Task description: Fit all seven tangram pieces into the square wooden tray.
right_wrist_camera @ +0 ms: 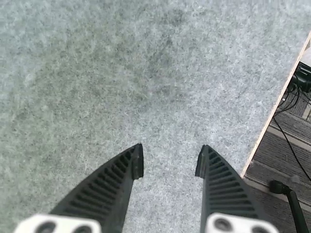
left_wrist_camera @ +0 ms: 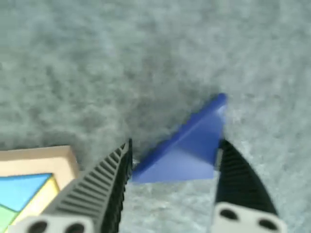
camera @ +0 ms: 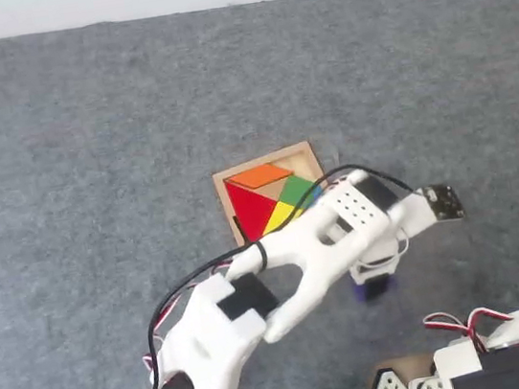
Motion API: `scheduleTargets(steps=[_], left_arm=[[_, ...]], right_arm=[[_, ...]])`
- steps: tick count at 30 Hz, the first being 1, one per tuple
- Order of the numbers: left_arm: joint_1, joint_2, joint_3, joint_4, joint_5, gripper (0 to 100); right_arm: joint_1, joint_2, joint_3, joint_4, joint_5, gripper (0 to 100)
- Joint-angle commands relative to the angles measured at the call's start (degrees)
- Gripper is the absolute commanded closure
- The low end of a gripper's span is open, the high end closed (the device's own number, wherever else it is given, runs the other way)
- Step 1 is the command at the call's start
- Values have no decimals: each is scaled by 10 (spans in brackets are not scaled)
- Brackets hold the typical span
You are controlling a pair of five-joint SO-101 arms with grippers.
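Note:
The square wooden tray (camera: 310, 153) lies at the table's middle and holds orange (camera: 262, 175), red (camera: 252, 207), green (camera: 295, 189) and yellow (camera: 282, 215) pieces. Its corner (left_wrist_camera: 43, 156) appears in the left wrist view with a light blue piece (left_wrist_camera: 22, 187) inside. My left gripper (left_wrist_camera: 175, 145) sits just right of the tray and nearer the front, shut on a blue triangle (left_wrist_camera: 187, 148) that is tilted over the felt. From above, the left arm covers most of that triangle (camera: 373, 288). My right gripper (right_wrist_camera: 170, 160) is open over bare felt.
Grey felt covers the table. The left arm (camera: 281, 278) stretches diagonally over the tray's front edge. The right arm's base (camera: 500, 359) is at the front right. The table edge (right_wrist_camera: 279, 104) runs close beside the right gripper, with cables beyond it.

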Motion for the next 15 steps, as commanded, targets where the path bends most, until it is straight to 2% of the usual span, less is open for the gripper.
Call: scheduleTargets(steps=[1, 6, 9, 12, 15], left_arm=[[-25, 15, -45, 0, -18, 813], [-36, 59, -98, 4, -18, 818], [-32, 66, -133, 14, -16, 865], [-28, 66, -187, 52, -15, 892], [-29, 66, -255, 105, -3, 861]], right_arm=[[-2, -28, -4, 0, 10, 808], [-2, -28, -4, 0, 11, 808], [-2, -28, -4, 0, 11, 808], [-2, -28, -5, 0, 11, 808], [-2, -29, -8, 0, 11, 808]])
